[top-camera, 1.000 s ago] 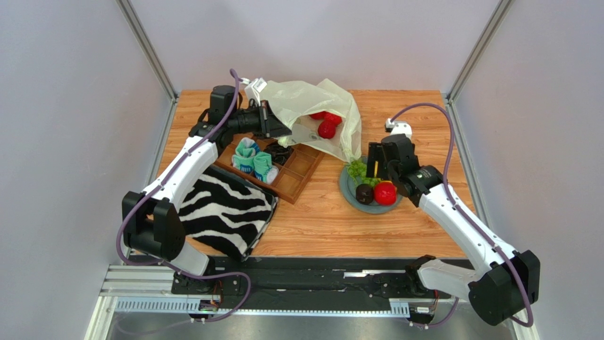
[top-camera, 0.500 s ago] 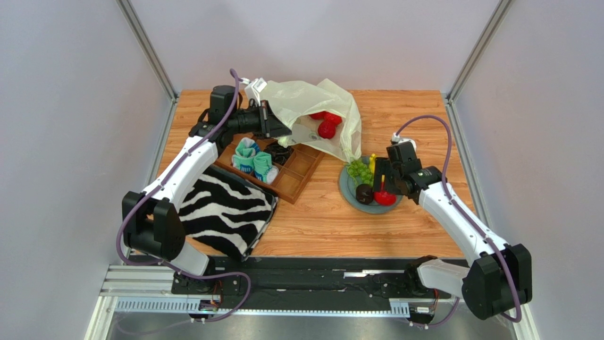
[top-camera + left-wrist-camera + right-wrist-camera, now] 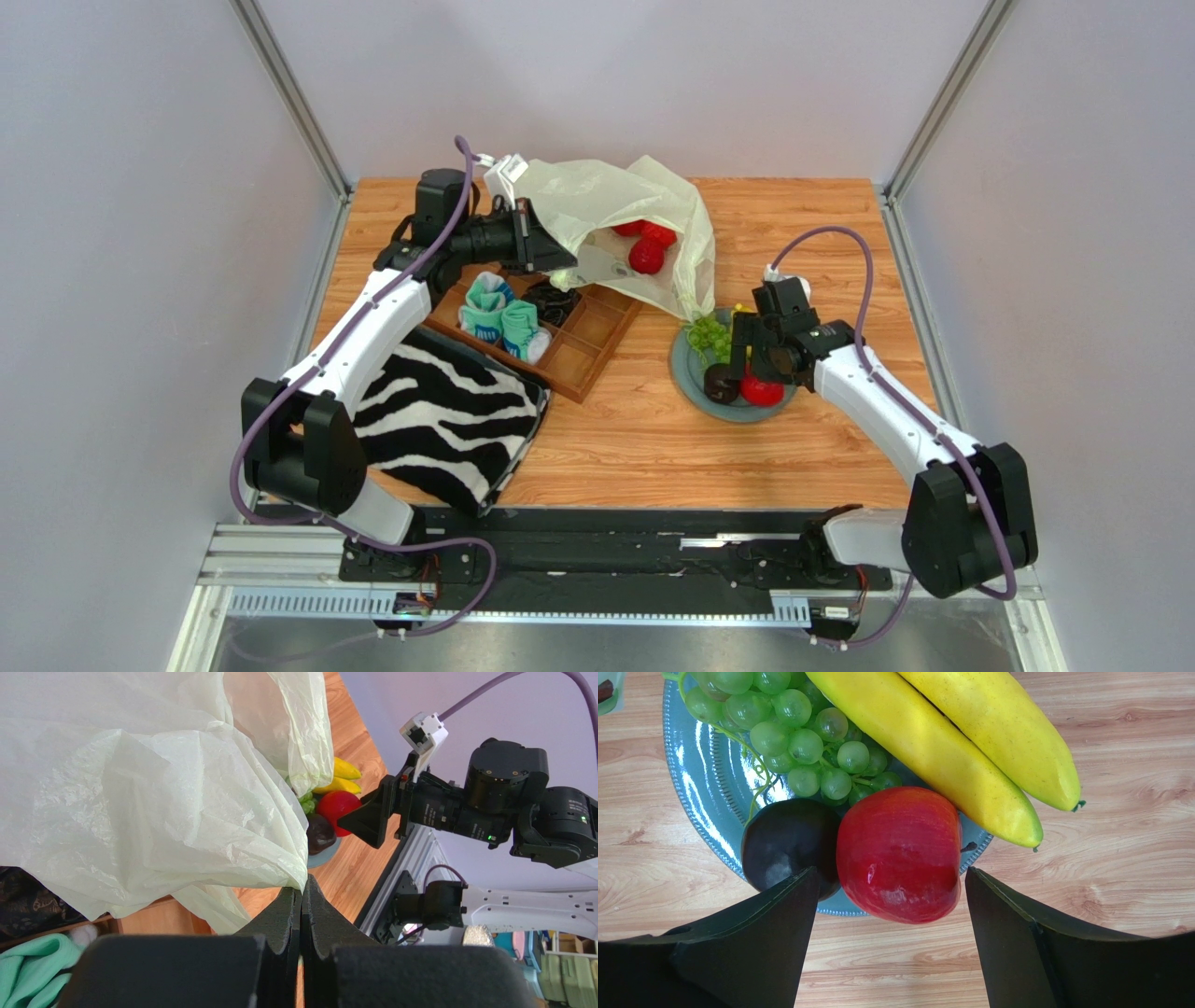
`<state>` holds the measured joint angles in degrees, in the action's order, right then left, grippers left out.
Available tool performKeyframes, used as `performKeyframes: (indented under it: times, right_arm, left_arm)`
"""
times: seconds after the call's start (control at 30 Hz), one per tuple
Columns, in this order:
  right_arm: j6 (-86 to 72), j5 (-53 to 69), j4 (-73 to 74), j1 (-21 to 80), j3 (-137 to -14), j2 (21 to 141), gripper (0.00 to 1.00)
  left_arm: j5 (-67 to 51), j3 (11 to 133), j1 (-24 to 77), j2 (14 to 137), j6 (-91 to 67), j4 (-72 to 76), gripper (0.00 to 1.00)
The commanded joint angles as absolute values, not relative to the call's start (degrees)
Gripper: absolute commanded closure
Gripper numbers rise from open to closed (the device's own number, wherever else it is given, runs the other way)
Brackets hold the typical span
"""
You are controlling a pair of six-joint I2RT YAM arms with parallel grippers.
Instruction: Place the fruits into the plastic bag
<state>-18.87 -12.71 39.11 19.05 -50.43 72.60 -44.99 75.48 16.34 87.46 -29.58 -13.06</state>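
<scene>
The pale plastic bag lies at the back of the table with red fruits showing inside it. My left gripper is shut on the bag's edge and holds it up. A blue plate carries a red apple, a dark purple-brown fruit, green grapes and two yellow bananas. My right gripper is open just above the plate, its jaws standing on either side of the red apple without touching it. The gripper also shows in the top view.
A wooden compartment tray holds teal-and-white rolled socks beside the bag. A zebra-striped cloth lies at the front left. Grey walls and metal posts enclose the table.
My right gripper has moved down over the plate, its open jaws now around the red apple. The left gripper still holds the bag.
</scene>
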Motion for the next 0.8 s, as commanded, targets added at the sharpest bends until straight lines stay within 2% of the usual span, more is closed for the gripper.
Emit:
performKeyframes:
  times: [0.0, 0.53, 0.67, 0.7, 0.77]
  right_arm:
    - [-19.95, -13.44, 35.77, 18.81, -50.45, 74.53, 0.2]
    - [-20.65, -18.19, 34.98, 18.9, -48.96, 77.78, 0.23]
    - [-20.65, -18.19, 34.98, 18.9, -48.87, 77.7, 0.33]
    - [-20.74, -18.19, 35.07, 18.81, -48.95, 77.61, 0.39]
    - [-20.65, -18.19, 35.42, 18.9, -49.13, 76.91, 0.44]
  left_arm:
    - [-45.79, 77.61, 16.0, 86.22, -29.71, -12.04, 1.0]
    - [-45.7, 77.61, 16.0, 86.31, -29.71, -12.04, 1.0]
    - [-45.7, 77.61, 16.0, 86.22, -29.71, -12.04, 1.0]
    - [-45.7, 77.61, 16.0, 86.13, -29.71, -12.04, 1.0]
    - [-45.7, 77.61, 16.0, 86.13, -29.79, -11.95, 1.0]
